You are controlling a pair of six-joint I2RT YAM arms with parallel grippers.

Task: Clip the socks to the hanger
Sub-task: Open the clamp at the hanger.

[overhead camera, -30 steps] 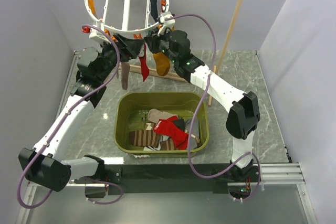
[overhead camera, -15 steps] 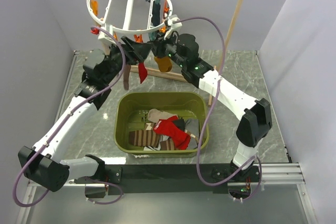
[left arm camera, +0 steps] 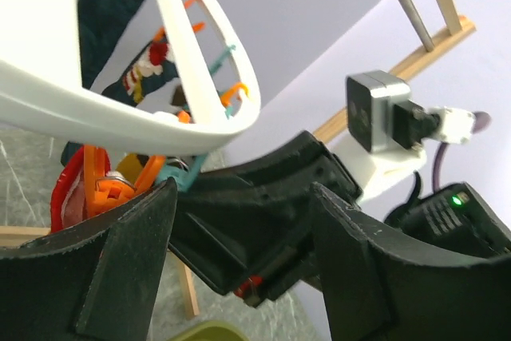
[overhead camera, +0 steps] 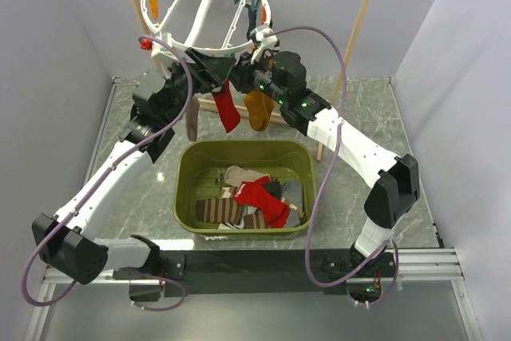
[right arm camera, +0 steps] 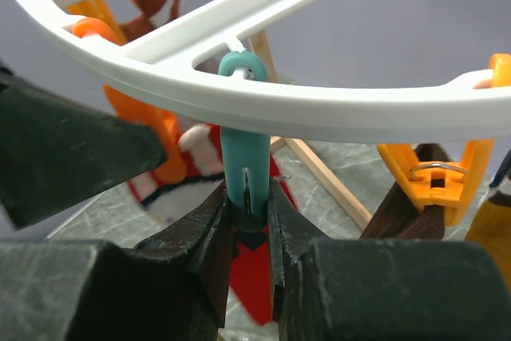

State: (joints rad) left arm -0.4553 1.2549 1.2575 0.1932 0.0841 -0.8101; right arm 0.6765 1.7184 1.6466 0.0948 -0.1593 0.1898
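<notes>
The white ring hanger (overhead camera: 204,13) hangs from the rack rod, tilted. My right gripper (overhead camera: 239,71) is under its near rim, shut on a teal clip (right arm camera: 243,169) that dangles from the ring (right arm camera: 335,113). A red sock with white marks (overhead camera: 226,106) hangs right there and shows behind the clip in the right wrist view (right arm camera: 257,273). My left gripper (overhead camera: 207,77) is open beside it, with nothing between its fingers (left arm camera: 104,269); the right gripper's black body is beyond them. A mustard sock (overhead camera: 257,108) and a grey-taupe sock (overhead camera: 192,121) hang from the ring.
A green bin (overhead camera: 188,157) below holds several socks, among them red (overhead camera: 259,196) and brown-tan striped (overhead camera: 217,210). The wooden rack's post (overhead camera: 351,45) stands at the right. An orange clip (right arm camera: 435,173) holds a brown sock. A dark sock (overhead camera: 254,7) hangs at the ring's back.
The hanger has swung right and both grippers have followed it. The red sock has shifted right with them and now hangs slanted, its lower end to the right.
</notes>
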